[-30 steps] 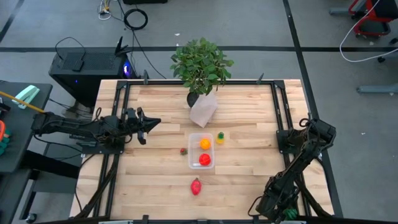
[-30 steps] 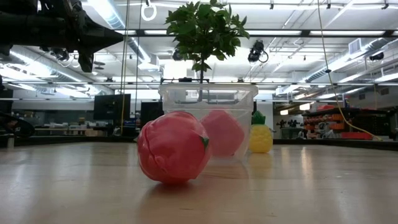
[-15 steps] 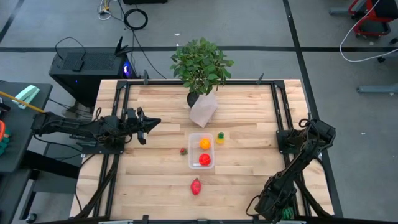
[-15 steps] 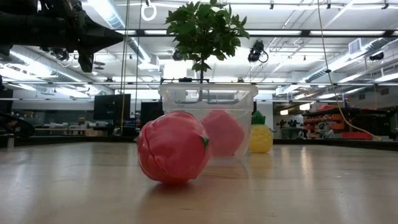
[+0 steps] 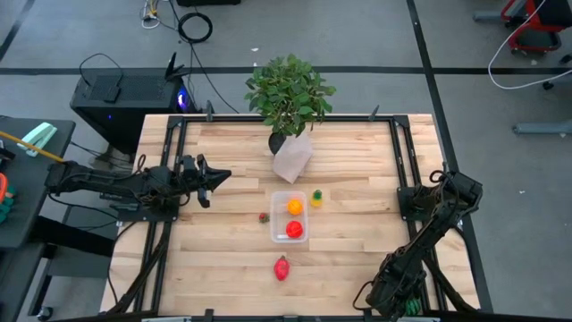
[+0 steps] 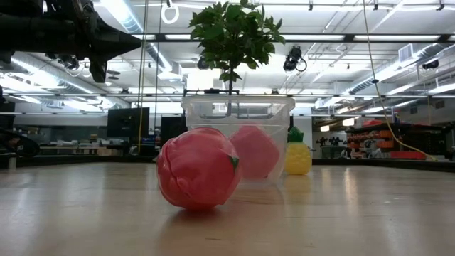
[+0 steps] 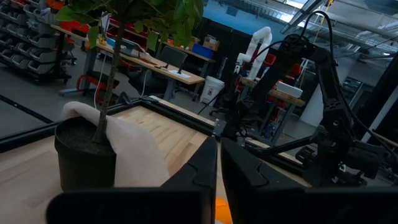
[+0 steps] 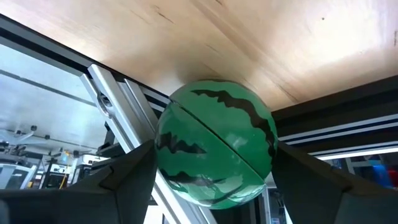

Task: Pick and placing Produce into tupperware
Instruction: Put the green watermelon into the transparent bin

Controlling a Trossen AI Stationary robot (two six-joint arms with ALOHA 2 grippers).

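The clear tupperware [image 5: 289,217] stands mid-table with an orange piece [image 5: 294,207] and a red piece [image 5: 294,229] inside. A yellow pineapple [image 5: 316,198] stands by its right side and a tiny red berry [image 5: 264,216] lies to its left. A pinkish-red fruit [image 5: 282,267] lies on the wood nearer the front edge. My right gripper [image 5: 402,304] is at the near right corner, shut on a striped green watermelon [image 8: 214,143]. My left gripper [image 5: 223,176] hovers shut at the left, above the table. My right gripper pinches the watermelon between its two fingers [image 8: 124,180], one on each opposite side [image 8: 163,155]. The fingers slant downward over the table's near right edge. The round fruit fills the gap between them. Whether it rests on anything does not show.
A leafy potted plant [image 5: 288,98] in a pale wrapped pot [image 5: 292,156] stands at the far middle. Black metal rails [image 5: 398,152] frame the table on both sides. Bare wood lies between the tupperware and the right rail.
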